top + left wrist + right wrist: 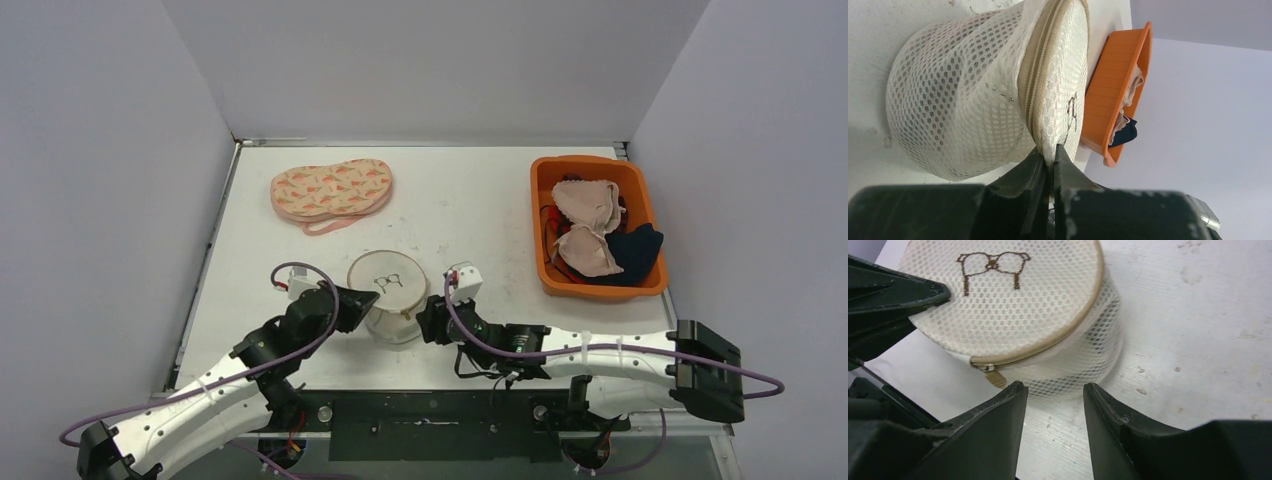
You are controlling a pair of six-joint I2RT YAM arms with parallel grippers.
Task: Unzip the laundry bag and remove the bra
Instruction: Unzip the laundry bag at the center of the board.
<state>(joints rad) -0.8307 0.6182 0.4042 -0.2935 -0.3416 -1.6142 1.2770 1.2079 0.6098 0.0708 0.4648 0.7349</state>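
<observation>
The round white mesh laundry bag [388, 292] stands near the table's front, its lid showing a brown embroidered bra outline [992, 267]. Its tan zipper [1035, 85] runs round the lid rim and is closed. The tan zipper pull [995, 378] hangs just beyond my right fingers. My left gripper [356, 307] is shut on the bag's lid edge [1054, 154] at its left side. My right gripper [428, 320] is open and empty at the bag's right side [1054, 390], close to the pull. The bra inside is hidden by the mesh.
An orange bin [543, 215] at the right holds pale bras and dark cloth [590, 235]. A flat peach patterned pouch [331, 190] lies at the back left. White walls close in the table on three sides.
</observation>
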